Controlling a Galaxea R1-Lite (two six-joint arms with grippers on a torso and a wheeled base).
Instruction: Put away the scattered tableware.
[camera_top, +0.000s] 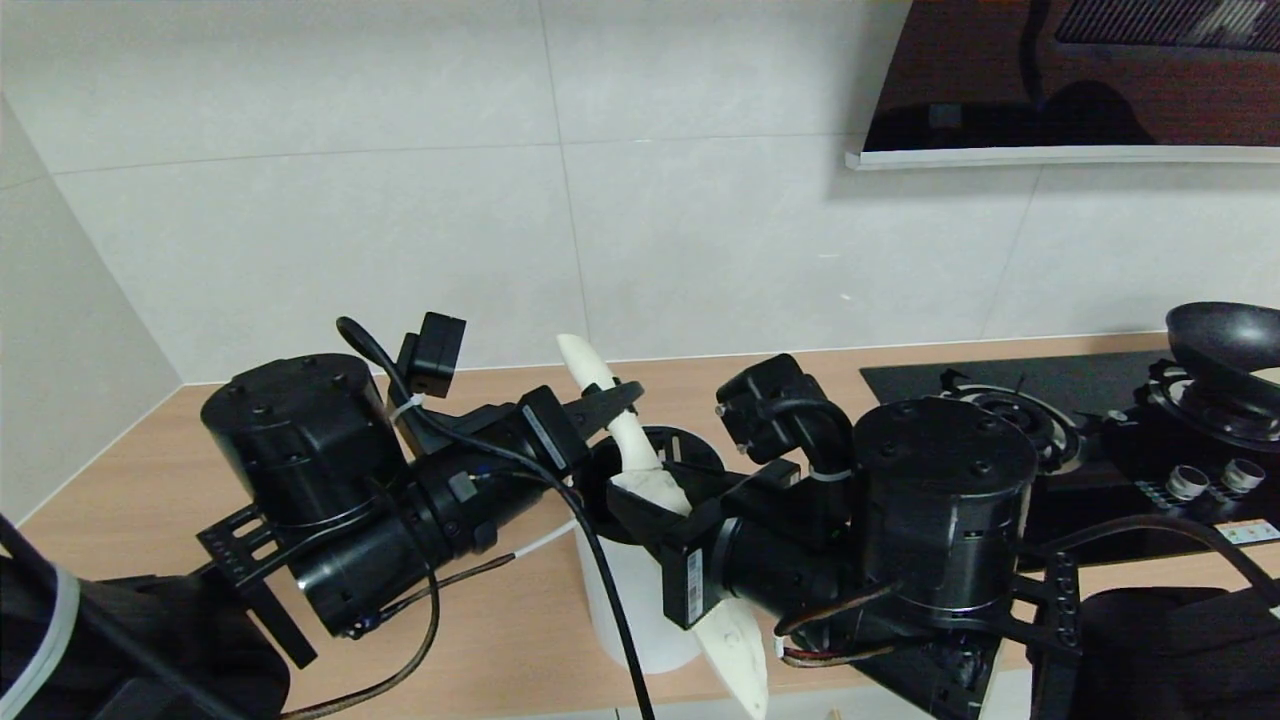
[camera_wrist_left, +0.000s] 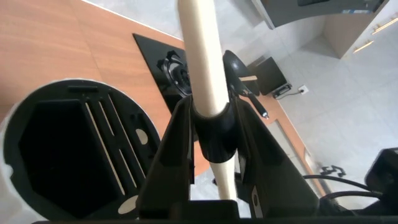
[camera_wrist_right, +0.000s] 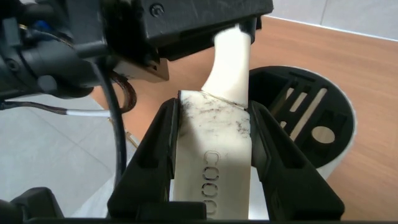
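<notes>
A white knife (camera_top: 640, 455) hangs tilted over a white cylindrical utensil holder (camera_top: 640, 610) with a black slotted top (camera_top: 690, 447). My left gripper (camera_top: 612, 402) is shut on its slim handle (camera_wrist_left: 202, 56), and in the left wrist view the left gripper (camera_wrist_left: 211, 118) clamps it from both sides. My right gripper (camera_top: 665, 510) is shut on the wider speckled part (camera_wrist_right: 214, 143); the right gripper (camera_wrist_right: 214, 115) shows there with the left gripper (camera_wrist_right: 186, 25) just beyond. The knife's pointed end (camera_top: 740, 650) sticks out below the right gripper, in front of the holder (camera_wrist_right: 323, 118).
The holder (camera_wrist_left: 62, 155) stands on a wooden counter (camera_top: 170, 480) against a tiled wall. A black gas stove (camera_top: 1010, 400) with knobs (camera_top: 1190, 482) lies to the right, carrying a dark pan (camera_top: 1225, 340). A range hood (camera_top: 1070, 90) hangs above it.
</notes>
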